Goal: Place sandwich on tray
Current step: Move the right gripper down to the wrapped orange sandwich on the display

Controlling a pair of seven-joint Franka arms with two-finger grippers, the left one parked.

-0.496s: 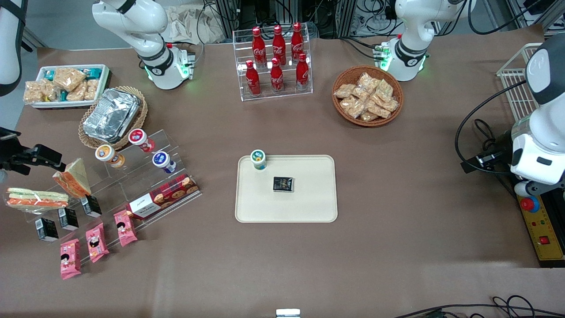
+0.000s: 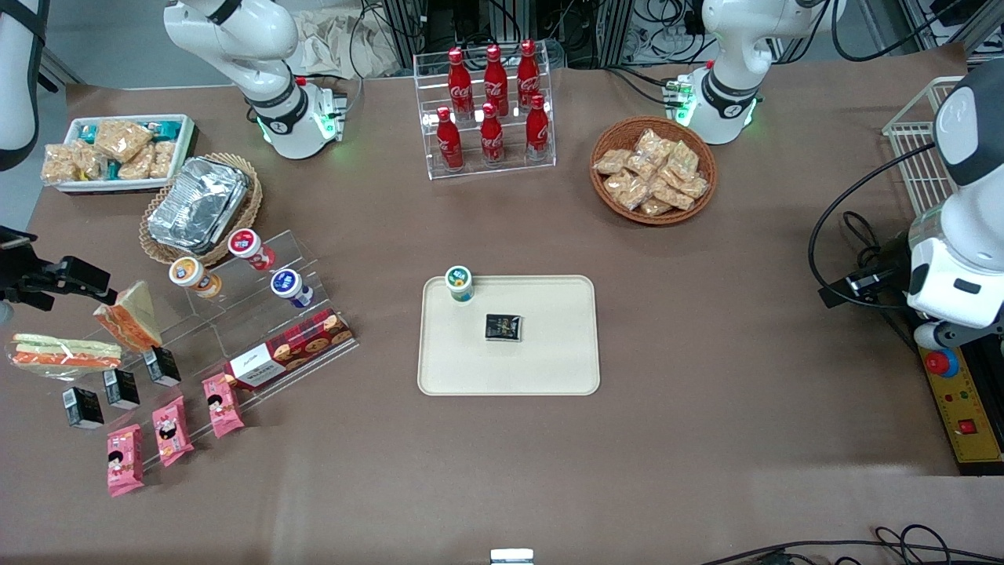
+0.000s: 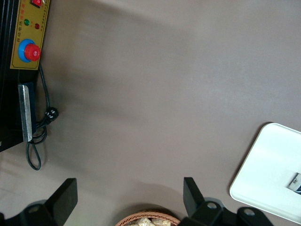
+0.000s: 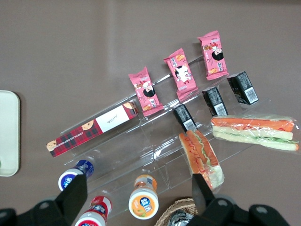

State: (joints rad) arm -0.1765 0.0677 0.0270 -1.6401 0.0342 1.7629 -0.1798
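My claw (image 4: 138, 200) hangs spread wide above the clear stepped rack (image 4: 141, 146), holding nothing. The sandwich (image 4: 255, 132) lies flat at the rack's end, just beside the triangular sandwich (image 4: 202, 157). Three pink snack packs (image 4: 181, 75) and three small black cartons (image 4: 214, 101) line the steps. A corner of the tray (image 4: 8, 134) shows on the brown tabletop (image 4: 70, 56).

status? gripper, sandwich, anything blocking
Gripper open, above the clear rack, holding nothing. Sandwich on rack, untouched. Tray holds cup and black packet; room left.
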